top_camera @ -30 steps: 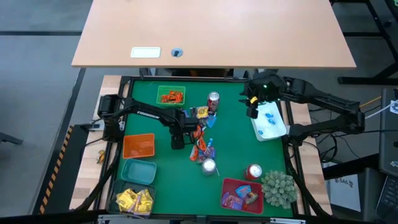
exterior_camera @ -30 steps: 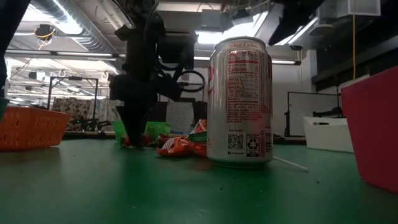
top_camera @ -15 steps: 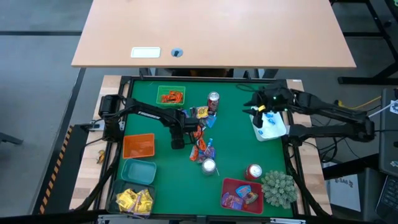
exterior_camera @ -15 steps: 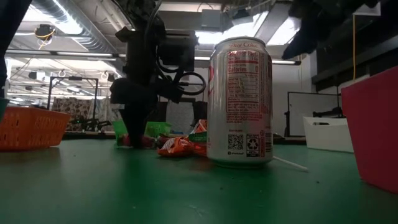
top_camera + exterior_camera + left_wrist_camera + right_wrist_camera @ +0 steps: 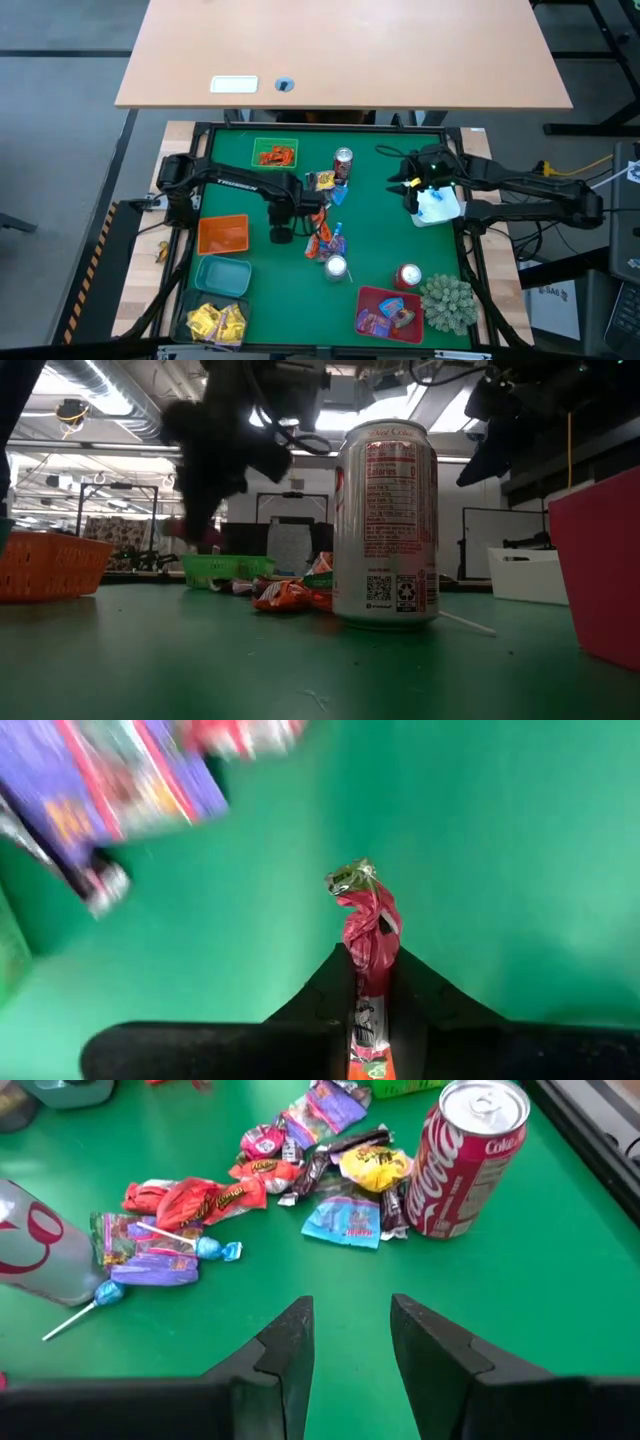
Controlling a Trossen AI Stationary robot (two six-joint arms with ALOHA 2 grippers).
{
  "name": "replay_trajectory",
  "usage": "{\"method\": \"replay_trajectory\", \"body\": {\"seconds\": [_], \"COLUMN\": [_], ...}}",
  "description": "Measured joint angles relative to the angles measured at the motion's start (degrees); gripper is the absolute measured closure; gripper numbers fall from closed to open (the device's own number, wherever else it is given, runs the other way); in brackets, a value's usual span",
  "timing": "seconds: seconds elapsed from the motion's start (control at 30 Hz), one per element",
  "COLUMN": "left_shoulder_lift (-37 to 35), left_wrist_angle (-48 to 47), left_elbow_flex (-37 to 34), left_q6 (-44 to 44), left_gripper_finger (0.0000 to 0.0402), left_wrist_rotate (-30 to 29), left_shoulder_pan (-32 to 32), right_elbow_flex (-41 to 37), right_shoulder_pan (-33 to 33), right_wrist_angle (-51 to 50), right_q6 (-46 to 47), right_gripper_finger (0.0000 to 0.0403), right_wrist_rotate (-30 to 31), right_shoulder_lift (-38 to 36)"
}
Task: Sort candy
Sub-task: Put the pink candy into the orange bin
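My left gripper [image 5: 283, 232] hangs above the green table just left of the candy pile [image 5: 325, 215], shut on a red-wrapped candy [image 5: 368, 930] whose twisted end [image 5: 352, 880] sticks out below the fingertips. In the low view this gripper [image 5: 203, 530] is blurred and well off the table. My right gripper [image 5: 350, 1330] stands open with nothing between its fingers. It hovers at the table's far right beside the white bin [image 5: 440, 205] and looks toward the loose candy [image 5: 300, 1170]. My left gripper pinches the red candy's wrapper [image 5: 368, 982] between its two fingers, which point down from above. The candy hangs upright below them, its twisted end lowest, lifted clear of the table.
Three drink cans [image 5: 343, 162] [image 5: 335, 267] [image 5: 408, 276] stand around the pile. A green tray [image 5: 275, 154], an orange bin [image 5: 222, 234], a teal bin [image 5: 222, 275] and a bin of yellow candy [image 5: 215, 322] line the left. A red bin [image 5: 390, 312] and a spiky plant [image 5: 448, 303] sit near right.
My left gripper has risen from the table beside the pile, carrying the red candy clear. My right gripper has sunk lower beside the white bin, staying open.
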Motion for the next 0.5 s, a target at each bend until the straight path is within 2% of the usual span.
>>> {"method": "replay_trajectory", "body": {"seconds": [0.1,0.23,0.4,0.5], "left_shoulder_lift": [-0.21,-2.91,-9.38,-13.08], "left_wrist_angle": [-5.81,-9.67,-10.62,-11.28], "left_elbow_flex": [1.01,-1.36,-7.22,-11.15], "left_q6": [0.0,-0.97,-7.87,-14.04], "left_gripper_finger": [0.0378,0.0378,0.0374,0.0374], "left_wrist_rotate": [4.07,7.57,7.5,4.45], "left_shoulder_pan": [-1.44,-4.09,-7.08,-8.72], "right_elbow_flex": [-0.58,-0.95,-0.95,-0.95], "right_shoulder_pan": [0.0,0.0,0.0,0.0], "right_wrist_angle": [0.58,1.39,3.04,3.62], "right_q6": [0.05,0.12,0.12,0.12], "right_gripper_finger": [0.0269,0.0269,0.0269,0.0269], "right_wrist_rotate": [0.0,0.0,-0.09,-0.07], "right_shoulder_lift": [0.0,0.0,0.0,0.0]}}
